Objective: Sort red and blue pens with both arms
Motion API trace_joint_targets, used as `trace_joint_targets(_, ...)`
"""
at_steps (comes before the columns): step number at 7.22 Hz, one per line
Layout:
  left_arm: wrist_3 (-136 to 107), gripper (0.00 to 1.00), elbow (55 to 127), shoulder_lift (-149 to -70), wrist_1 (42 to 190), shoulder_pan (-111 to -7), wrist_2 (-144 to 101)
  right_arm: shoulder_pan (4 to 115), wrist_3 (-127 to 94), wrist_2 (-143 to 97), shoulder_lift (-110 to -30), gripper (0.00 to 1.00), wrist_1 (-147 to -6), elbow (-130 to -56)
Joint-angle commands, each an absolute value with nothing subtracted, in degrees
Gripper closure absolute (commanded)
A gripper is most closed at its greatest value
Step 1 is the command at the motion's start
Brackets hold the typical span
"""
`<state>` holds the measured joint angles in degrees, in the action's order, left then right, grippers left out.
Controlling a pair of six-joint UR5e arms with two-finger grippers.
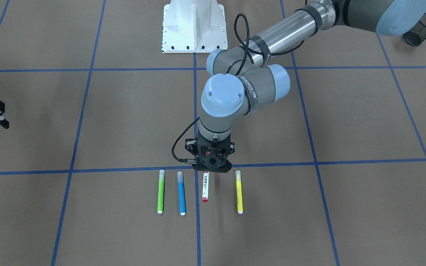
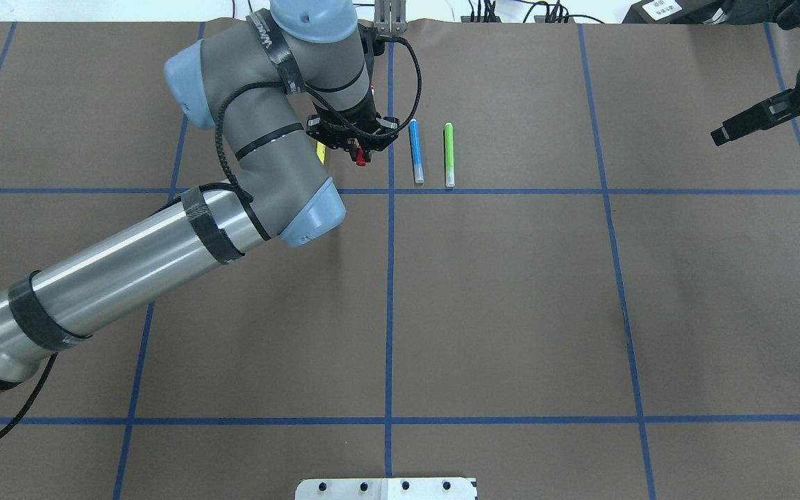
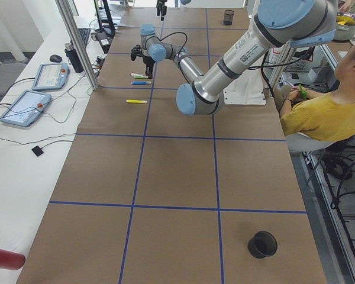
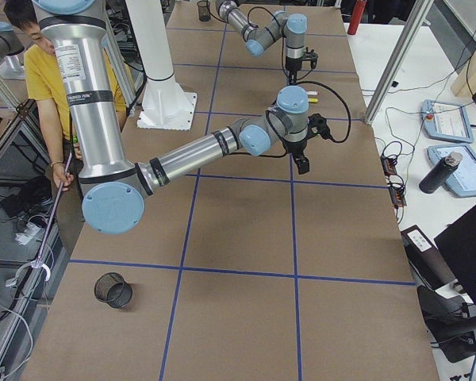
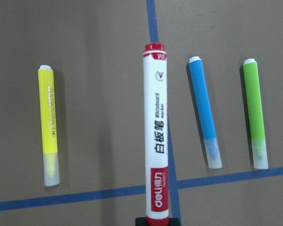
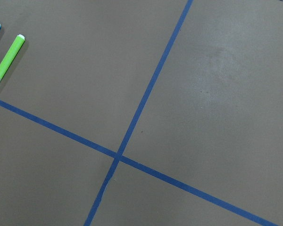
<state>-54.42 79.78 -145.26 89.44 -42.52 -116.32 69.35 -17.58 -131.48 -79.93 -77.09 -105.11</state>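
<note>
On the brown table (image 2: 511, 312) ruled with blue tape, we see the left arm (image 2: 129, 264) reaching far out over the row of markers; its claw (image 1: 210, 169) points down and pinches the red-capped whiteboard marker (image 5: 155, 141) at the cap end, the white barrel jutting out level and, as we judge, just clear of the table; the right claw (image 2: 726, 130) hangs well apart near the table's edge, and we cannot tell whether it is spread or pressed together; a black mesh cup (image 1: 421, 29) stands far off on the left arm's side, and we take it for a likely bin; the sky-blue marker (image 5: 203, 113) lies flat just beside the red one, the lime-green marker (image 5: 254, 113) beyond it, the yellow marker (image 5: 49, 122) on the other side; the risk, we think, is that end grip; the long barrel may droop or swivel in transit, the cap may pull off, and a low swing could knock the neighbours askew, spoiling the right claw's approach to the blue one.
</note>
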Motion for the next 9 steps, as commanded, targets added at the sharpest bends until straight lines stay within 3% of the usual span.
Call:
trace_joint_targets(1, -47.6, 1.0, 101.6, -137.6, 72.0, -45.1, -116.2, 69.3, -17.6, -131.5, -80.2, 0.0, -77.1, -105.1)
trace_joint_targets(2, -43.5, 1.0, 111.1, -132.2, 67.2, -47.0, -116.2, 69.3, -17.6, -131.5, -80.3, 0.0, -77.0, -105.2)
trace_joint_targets(4, -28.0, 1.0, 120.9, -126.3, 57.8, -54.5, -116.2, 69.3, -17.6, -131.5, -80.5, 0.0, -77.0, -105.2)
trace_joint_targets(7, -8.1, 1.0, 130.1, -113.0, 51.5, -68.2, -116.2, 69.3, -17.6, -131.5, -80.6, 0.0, -77.0, -105.2)
trace_joint_targets(9, 10.3, 1.0, 129.7, -103.8, 51.4, -81.2, -116.6, 69.3, -17.7, -131.5, -80.6, 0.0, -77.0, -105.1)
